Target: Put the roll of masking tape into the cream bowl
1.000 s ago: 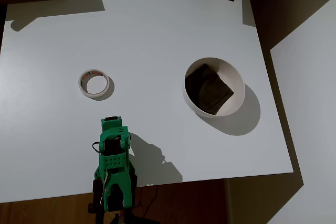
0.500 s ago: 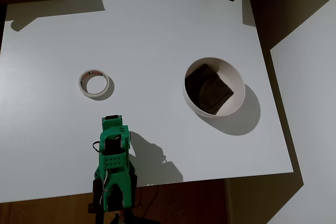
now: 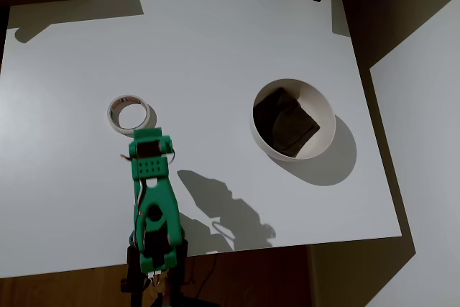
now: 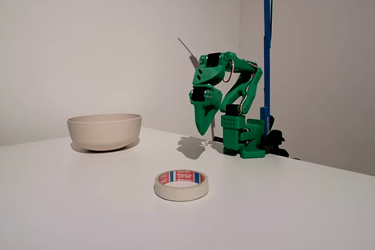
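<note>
- Gripper (image 4: 202, 128) hangs fingers-down above the tabletop (image 3: 215, 48), clear of the surface and holding nothing; in the fixed view its jaws read as a single closed green wedge; in the overhead view the green arm (image 3: 152, 199) reaches from the near edge, its head just short of the tape.
- Roll of masking tape (image 3: 129, 113) lies flat on the tabletop toward the left edge in the overhead view, well apart from the cream bowl (image 3: 327, 109), which stands toward the right edge.
- Handling, as judged: the roll looks light and fairly stiff, a paper-faced ring on a card core; its matt face should not slip readily; it is not fragile, though a hard squeeze might push the ring slightly oval.
- Hold point, as judged: one finger inside the open centre, one outside, pinching a single wall; spanning the full width looks less secure; the jaws would need to part first.
- Appearance: low cream-white ring with a wide open centre; red and blue print on the inner core (image 4: 183, 176); outer face plain; far smaller than the bowl.
- Bowl: smooth sloping cream walls; dark brown squarish patch (image 3: 285, 121) inside; otherwise free to receive the roll.
</note>
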You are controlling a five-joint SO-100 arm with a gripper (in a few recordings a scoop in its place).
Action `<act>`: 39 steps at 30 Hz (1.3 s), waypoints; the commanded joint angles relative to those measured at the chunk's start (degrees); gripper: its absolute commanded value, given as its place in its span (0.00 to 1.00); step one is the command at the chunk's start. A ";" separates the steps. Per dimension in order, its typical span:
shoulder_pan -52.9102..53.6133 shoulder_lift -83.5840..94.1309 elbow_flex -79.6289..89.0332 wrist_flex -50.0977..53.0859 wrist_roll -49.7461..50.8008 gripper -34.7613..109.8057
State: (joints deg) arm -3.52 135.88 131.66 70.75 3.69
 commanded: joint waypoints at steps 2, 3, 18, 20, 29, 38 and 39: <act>-1.85 -15.21 -16.87 1.58 1.41 0.18; -2.20 -17.23 -18.11 1.05 1.32 0.18; -8.44 -38.23 -28.83 -4.04 5.80 0.37; -8.88 -38.85 -28.83 -4.75 5.98 0.37; -9.58 -41.04 -28.83 -5.89 6.59 0.36; -9.76 -46.14 -28.74 -8.17 7.29 0.36; -9.84 -46.85 -28.74 -8.44 7.29 0.36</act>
State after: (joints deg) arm -12.66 88.24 106.17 62.49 9.67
